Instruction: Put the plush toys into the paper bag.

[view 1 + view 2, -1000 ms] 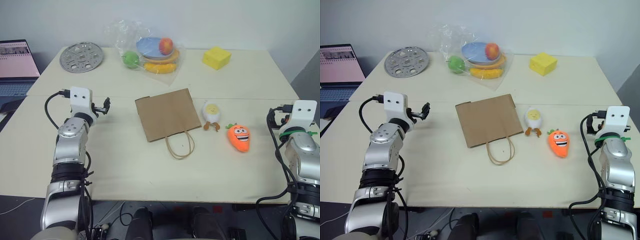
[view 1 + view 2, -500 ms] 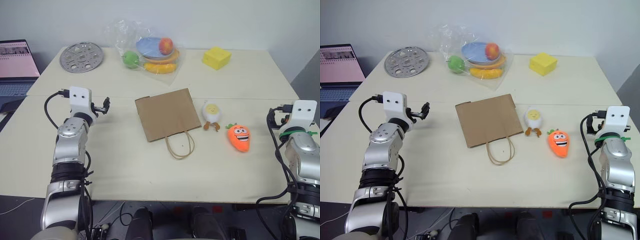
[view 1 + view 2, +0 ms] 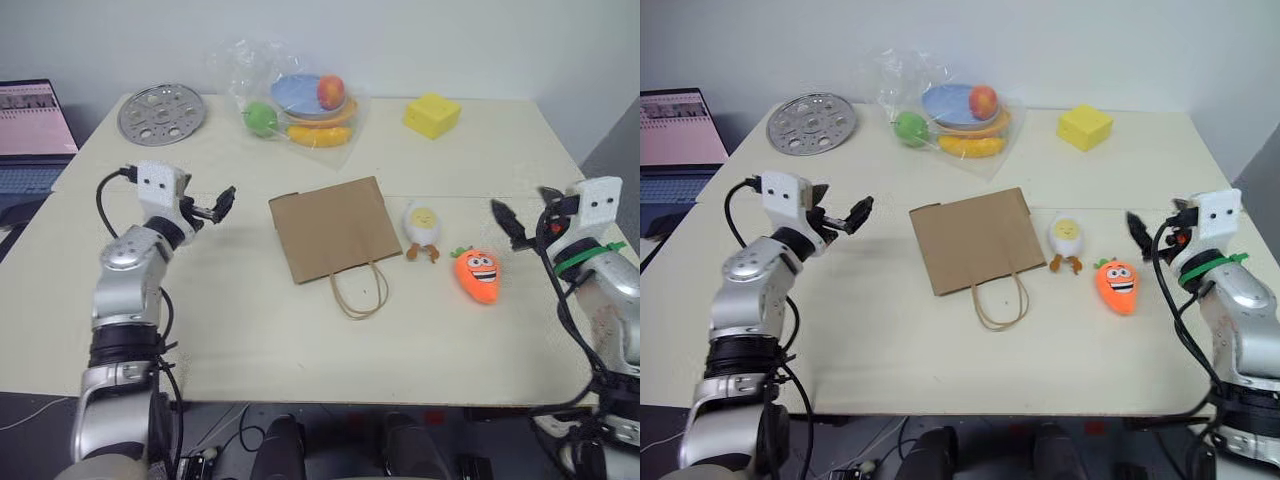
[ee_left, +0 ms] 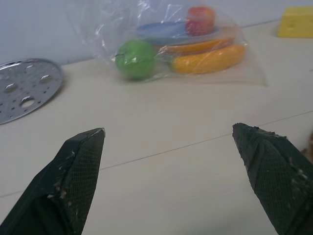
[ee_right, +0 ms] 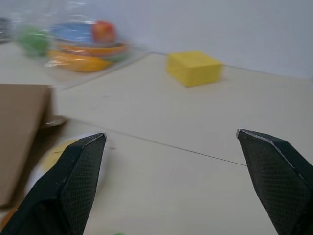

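1. At mid-table, the paper bag lies flat on its side, its looped string handles trailing toward the robot. The mouth looks pressed shut, so it will likely need lifting or spreading before anything goes in.
2. Just to the bag's right, the egg toy lies close to the bag's edge, orange feet pointing toward the near side. I cannot tell whether it touches the paper.
3. Right of the egg, near it but apart, the carrot toy lies face up, with its green top toward the egg.
4. Right gripper hovers above the table just right of the carrot, fingers spread wide, holding nothing. In the right wrist view the egg shows blurred beside one finger.
5. Left gripper hangs over bare table well left of the bag, likewise spread and empty.
6. Handling, as judged: both toys look light, soft and squashy, not fragile. A pinch across the carrot's plump middle should hold, and the egg's round body likewise. The feet and the leaf tuft look too floppy to trust.
7. The bag is thin, light kraft paper. It may slide or crumple if pushed, so its upper mouth edge or a handle seems the place to take it.
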Available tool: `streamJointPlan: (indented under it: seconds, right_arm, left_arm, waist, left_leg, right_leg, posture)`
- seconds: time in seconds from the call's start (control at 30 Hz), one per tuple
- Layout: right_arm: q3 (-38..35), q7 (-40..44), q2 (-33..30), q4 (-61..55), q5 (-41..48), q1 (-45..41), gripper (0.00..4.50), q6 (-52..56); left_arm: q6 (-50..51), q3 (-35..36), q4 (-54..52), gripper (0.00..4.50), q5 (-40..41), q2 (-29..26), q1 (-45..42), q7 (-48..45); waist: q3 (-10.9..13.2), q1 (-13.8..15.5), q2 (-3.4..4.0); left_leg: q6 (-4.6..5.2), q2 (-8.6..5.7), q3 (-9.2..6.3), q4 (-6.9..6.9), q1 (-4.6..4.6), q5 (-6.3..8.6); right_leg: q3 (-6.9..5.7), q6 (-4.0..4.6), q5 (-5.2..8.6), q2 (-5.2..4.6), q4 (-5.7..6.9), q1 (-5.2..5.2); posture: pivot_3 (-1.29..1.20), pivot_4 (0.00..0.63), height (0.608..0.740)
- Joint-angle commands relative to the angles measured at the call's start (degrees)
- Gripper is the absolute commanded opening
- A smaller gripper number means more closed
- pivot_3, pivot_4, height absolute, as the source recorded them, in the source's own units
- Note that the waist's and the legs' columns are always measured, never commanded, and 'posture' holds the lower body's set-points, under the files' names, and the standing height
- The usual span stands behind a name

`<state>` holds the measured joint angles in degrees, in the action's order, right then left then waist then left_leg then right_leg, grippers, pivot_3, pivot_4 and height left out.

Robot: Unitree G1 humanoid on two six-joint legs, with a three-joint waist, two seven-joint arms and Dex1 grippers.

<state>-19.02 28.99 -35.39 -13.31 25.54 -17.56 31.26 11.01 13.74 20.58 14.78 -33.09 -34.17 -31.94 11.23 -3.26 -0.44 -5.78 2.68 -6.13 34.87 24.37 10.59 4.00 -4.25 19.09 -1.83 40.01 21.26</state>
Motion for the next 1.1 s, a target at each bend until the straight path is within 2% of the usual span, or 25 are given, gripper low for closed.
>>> streamJointPlan:
  seconds: [0.03,0.1,0.3,0.37,0.47,0.6,0.67,0.8,0.97,1.1]
  right_arm:
    - [-1.47,7.13,-4.78,-6.47,8.31,0.07,4.5,6.24]
    - [-1.18,10.27,-7.67,-8.44,11.06,0.28,4.5,8.61]
    - [-0.18,16.5,-12.79,-15.91,19.48,2.58,4.5,14.58]
    - [-0.75,17.63,-14.33,-18.29,22.31,3.49,4.5,16.43]
    - [0.14,19.52,-17.06,-23.5,23.36,5.42,4.5,16.65]
    - [0.21,15.72,-16.27,-27.13,24.59,5.66,4.5,16.9]
    - [-0.42,14.52,-16.52,-28.16,24.0,6.79,4.5,16.86]
    - [-2.49,10.82,-16.38,-30.3,26.29,7.92,4.5,18.21]
    - [-3.87,7.13,-16.66,-32.22,29.15,8.55,4.5,19.64]
    - [-4.67,5.38,-16.73,-32.18,29.54,9.04,4.5,19.56]
  left_arm:
    - [2.7,-1.08,-7.66,4.47,6.63,-2.55,-0.31,-12.03]
    - [3.04,-3.78,-11.51,4.47,7.76,-4.59,0.59,-19.1]
    - [0.43,-11.73,-18.73,4.47,6.74,-7.57,1.7,-31.26]
    - [-2.72,-14.9,-21.82,4.47,5.9,-8.6,3.01,-36.71]
    - [-15.36,-22.11,-23.12,4.47,0.07,-9.56,5.51,-44.36]
    - [-25.09,-26.8,-17.27,4.47,-4.53,-6.04,5.16,-44.91]
    - [-26.88,-28.34,-15.28,4.47,-5.32,-4.3,4.96,-45.17]
    - [-33.59,-30.57,-7.4,4.47,-10.33,0.5,2.2,-41.52]
    - [-37.57,-31.57,-1.1,4.47,-12.41,4.54,0.58,-38.87]
    - [-40.05,-31.62,2.4,4.47,-13.34,5.53,-0.66,-38.24]
  waist:
    - [0.0,0.01,0.0]
    - [0.0,0.18,0.0]
    - [0.0,0.33,0.0]
    - [0.01,0.37,-0.01]
    - [0.0,0.44,0.01]
    - [0.01,0.52,-0.02]
    - [0.01,0.59,-0.02]
    - [0.01,1.0,-0.03]
    - [0.01,1.15,-0.03]
    - [0.01,1.23,-0.03]
  left_leg:
    - [0.0,0.0,0.0,0.01,0.0,0.0]
    - [0.0,0.0,0.0,0.04,0.0,0.0]
    - [0.0,0.0,0.0,0.02,-0.02,0.0]
    - [0.01,0.01,0.01,0.02,-0.02,0.0]
    - [0.01,0.01,0.01,0.02,-0.02,0.0]
    - [0.01,0.02,0.03,0.04,-0.04,0.0]
    - [0.01,0.01,0.03,0.06,-0.04,0.01]
    - [0.02,0.01,0.02,0.06,-0.01,0.01]
    - [0.02,0.01,0.01,0.06,-0.01,0.01]
    - [0.02,0.01,0.0,0.06,-0.01,0.01]
  right_leg:
    - [0.0,0.0,0.0,0.0,-0.01,-0.02]
    - [0.0,0.0,0.0,-0.01,-0.02,-0.07]
    - [0.0,0.0,0.01,0.01,-0.05,-0.08]
    - [0.01,0.0,0.01,0.01,-0.07,-0.08]
    - [0.01,0.0,0.01,0.01,-0.07,-0.07]
    - [0.03,0.01,0.01,0.02,-0.09,-0.09]
    - [0.04,0.0,0.01,0.02,-0.1,-0.1]
    - [0.02,0.0,0.01,0.02,-0.11,-0.08]
    - [0.03,0.0,0.01,0.03,-0.11,-0.08]
    - [0.02,0.0,0.01,0.04,-0.1,-0.09]
  posture:
    - [0.0,0.15,0.74]
    - [0.0,0.15,0.74]
    - [0.0,0.15,0.74]
    - [0.0,0.15,0.74]
    - [0.0,0.15,0.74]
    - [0.0,0.15,0.74]
    - [0.0,0.15,0.74]
    - [0.0,0.15,0.74]
    - [0.0,0.15,0.74]
    - [0.0,0.15,0.74]
